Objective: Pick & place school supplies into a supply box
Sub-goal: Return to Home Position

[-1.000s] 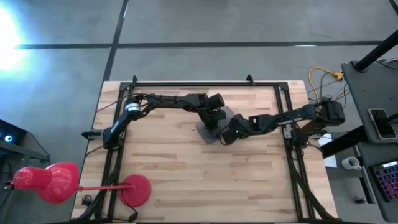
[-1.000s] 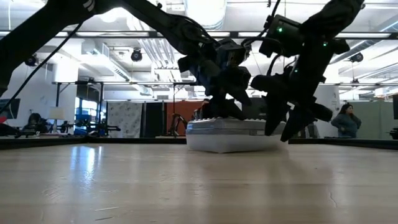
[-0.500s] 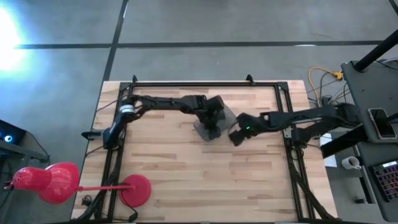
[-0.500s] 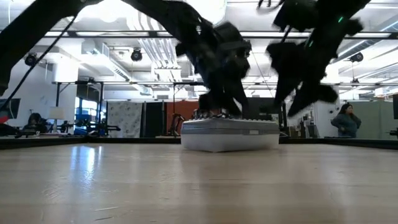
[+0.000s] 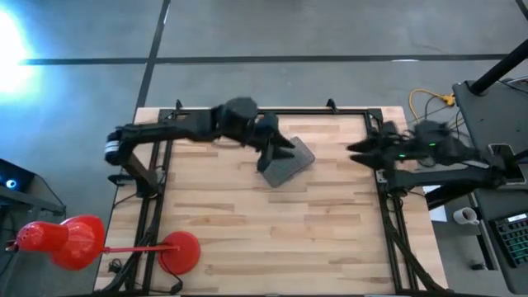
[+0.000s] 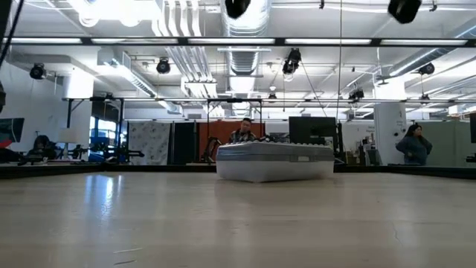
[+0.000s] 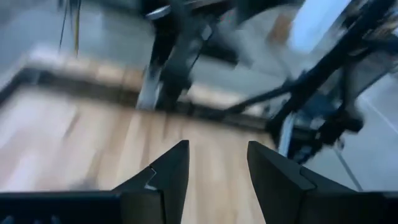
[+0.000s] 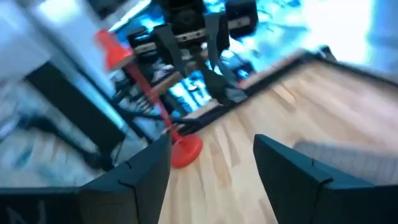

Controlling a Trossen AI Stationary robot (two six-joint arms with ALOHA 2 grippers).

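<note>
The supply box (image 5: 286, 163) lies shut on the wood table, its grey ribbed lid up; the low view shows its clear body (image 6: 274, 162) flat on the table top. No pens, pencils or scissors show in any view. My left gripper (image 5: 284, 143) hovers above the box's far-left side, and its fingers (image 7: 217, 149) stand part open over the lid's corner. My right gripper (image 5: 355, 148) is back at the table's right edge, also part open (image 8: 211, 140), with the box lid (image 8: 351, 155) ahead of it. Neither gripper holds anything.
A red desk lamp (image 5: 78, 242) stands at the table's near-left corner, its base (image 5: 180, 249) on the wood. A black frame (image 5: 256, 110) runs round the table edges. A monitor stand and cables (image 5: 429, 103) sit off the right side. People show far behind (image 6: 413, 145).
Both grippers have left the box, where they stood close over its lid. The left one has risen. The right one has swung away to the table's right edge. Both are now above the low view's field. The box stays shut.
</note>
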